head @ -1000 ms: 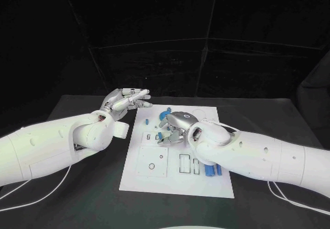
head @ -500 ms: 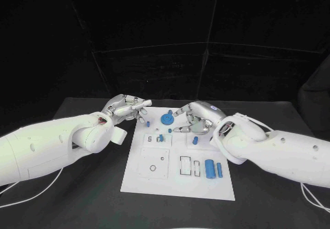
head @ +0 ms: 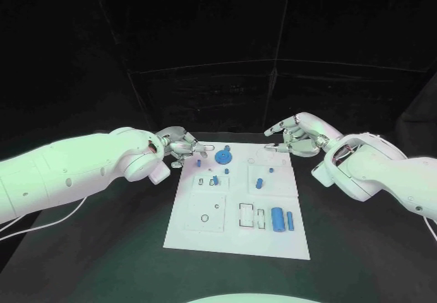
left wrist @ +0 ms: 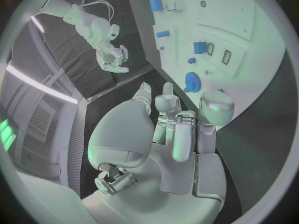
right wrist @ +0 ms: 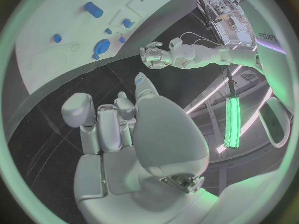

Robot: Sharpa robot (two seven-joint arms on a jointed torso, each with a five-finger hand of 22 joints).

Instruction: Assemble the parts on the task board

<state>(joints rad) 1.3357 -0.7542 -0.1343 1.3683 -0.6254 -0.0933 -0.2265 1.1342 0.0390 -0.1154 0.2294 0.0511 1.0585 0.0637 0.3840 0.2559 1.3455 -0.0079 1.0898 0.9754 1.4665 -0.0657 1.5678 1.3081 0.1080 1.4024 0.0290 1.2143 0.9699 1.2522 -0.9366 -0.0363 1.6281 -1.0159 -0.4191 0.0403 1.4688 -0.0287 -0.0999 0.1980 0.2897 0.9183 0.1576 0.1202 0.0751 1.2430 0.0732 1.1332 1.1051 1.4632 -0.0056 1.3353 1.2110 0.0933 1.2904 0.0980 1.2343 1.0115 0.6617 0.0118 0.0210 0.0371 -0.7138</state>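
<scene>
1. Task board (head: 239, 233): white plate, centre of frame, flat on the black table (head: 364, 252).
2. Blue parts (head: 278, 219): scattered over the board.
3. Left hand (head: 180, 148): at the board's upper-left corner, fingers curled, nothing held.
4. Right hand (head: 296, 135): above the upper-right corner, fingers apart, empty.

The board (head: 239, 218) lies mid-worktop (head: 109, 252), parts (head: 278, 219) on it; the left hand (head: 182, 148) sits at its far-left corner, the right hand (head: 296, 136) far-right.
</scene>
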